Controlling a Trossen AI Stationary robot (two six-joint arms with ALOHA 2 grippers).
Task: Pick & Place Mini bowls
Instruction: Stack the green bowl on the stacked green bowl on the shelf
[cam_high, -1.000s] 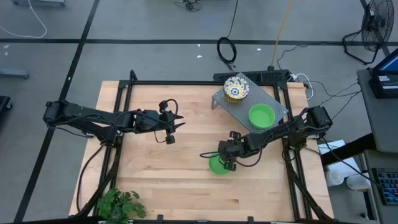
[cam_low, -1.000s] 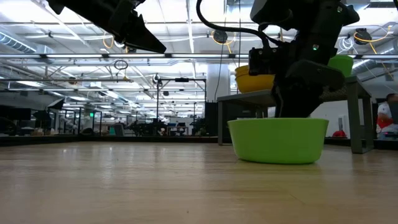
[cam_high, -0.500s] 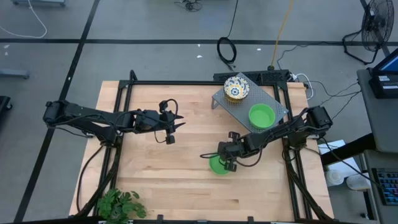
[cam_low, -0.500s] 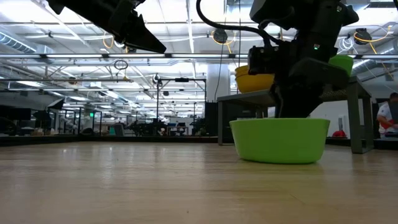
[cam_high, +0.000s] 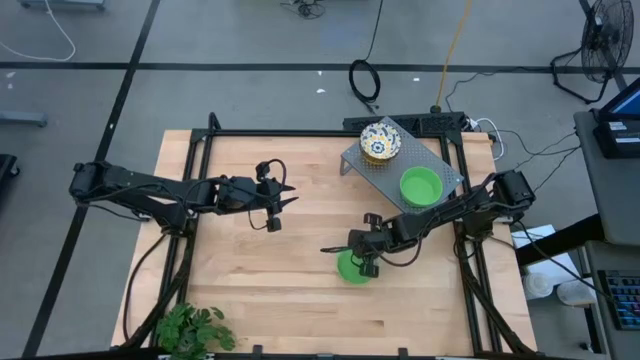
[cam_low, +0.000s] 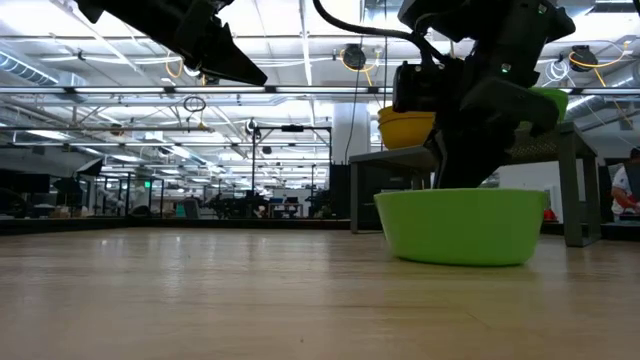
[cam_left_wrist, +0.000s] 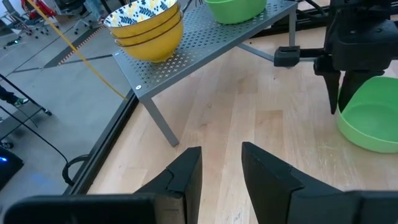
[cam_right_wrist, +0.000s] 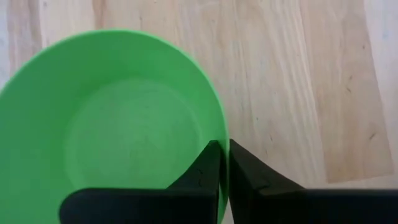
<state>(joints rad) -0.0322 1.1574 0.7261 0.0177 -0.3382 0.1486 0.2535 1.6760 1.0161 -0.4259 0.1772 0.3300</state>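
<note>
A green mini bowl (cam_high: 349, 268) (cam_low: 462, 225) sits on its base on the wooden table (cam_high: 290, 250), right of centre, with my right gripper (cam_high: 362, 262) (cam_right_wrist: 225, 171) shut on its rim. A stack of floral mini bowls (cam_high: 380, 141) (cam_left_wrist: 146, 25) and another green mini bowl (cam_high: 421, 186) stand on the grey perforated rack (cam_high: 395, 165) at the far right. My left gripper (cam_high: 283, 203) (cam_left_wrist: 221, 180) hovers open over the table's left half, with nothing between its fingers. My right gripper pinches the green bowl's rim (cam_right_wrist: 224, 146) on the bowl's far side, one finger (cam_right_wrist: 208, 171) inside the bowl and the other finger (cam_right_wrist: 252, 177) outside. The fingers come from above, slanting down from the table's right. The bowl's base (cam_low: 460, 260) rests on the table.
The rack stands on legs at the far right of the table, close behind the held bowl. A black frame (cam_high: 200, 170) runs round the table top. A green plant (cam_high: 195, 328) sits at the near left corner. Bare wood lies between the two arms.
My right gripper has shut on the green bowl's rim and rolled slightly. The bowl has shifted a little on the table and stays on its base.
</note>
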